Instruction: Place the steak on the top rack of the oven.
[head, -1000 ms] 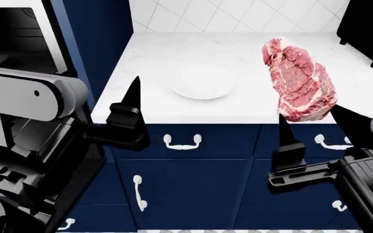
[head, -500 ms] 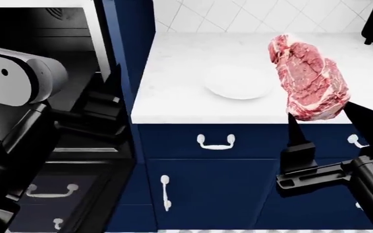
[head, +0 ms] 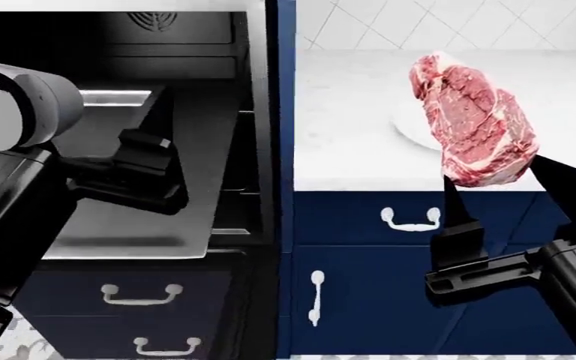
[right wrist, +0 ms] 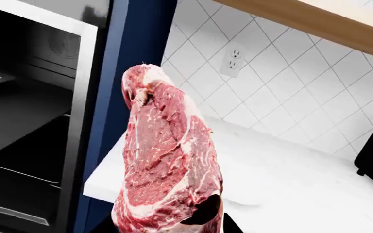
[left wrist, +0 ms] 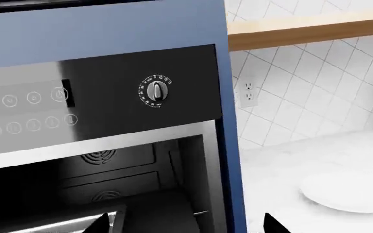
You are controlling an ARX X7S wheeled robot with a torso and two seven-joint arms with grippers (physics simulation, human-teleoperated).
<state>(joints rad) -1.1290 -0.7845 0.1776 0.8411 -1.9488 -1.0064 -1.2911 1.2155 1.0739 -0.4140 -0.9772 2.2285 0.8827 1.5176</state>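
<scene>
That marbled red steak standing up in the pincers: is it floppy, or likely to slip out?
The marbled red-pink raw steak stands upright above the right gripper without drooping, so it probably behaves stiffly here. Pinched only at its lower edge, it might pivot or slip if swung quickly toward the black oven.

The oven (left wrist: 102, 145) filled most of the frame, its black control panel (left wrist: 109, 102) carrying a round dial (left wrist: 156, 91) and a row of faint touch buttons (left wrist: 25, 109). Below the panel the dark cavity stood open, with a fan vent (left wrist: 97, 156) on its rear wall. Beside the oven ran a blue cabinet side (left wrist: 228, 145), then a white countertop (left wrist: 277, 179) bearing a round white plate (left wrist: 348, 191). A wall outlet (left wrist: 247, 93) sat on the tiled backsplash (left wrist: 310, 87).
</scene>
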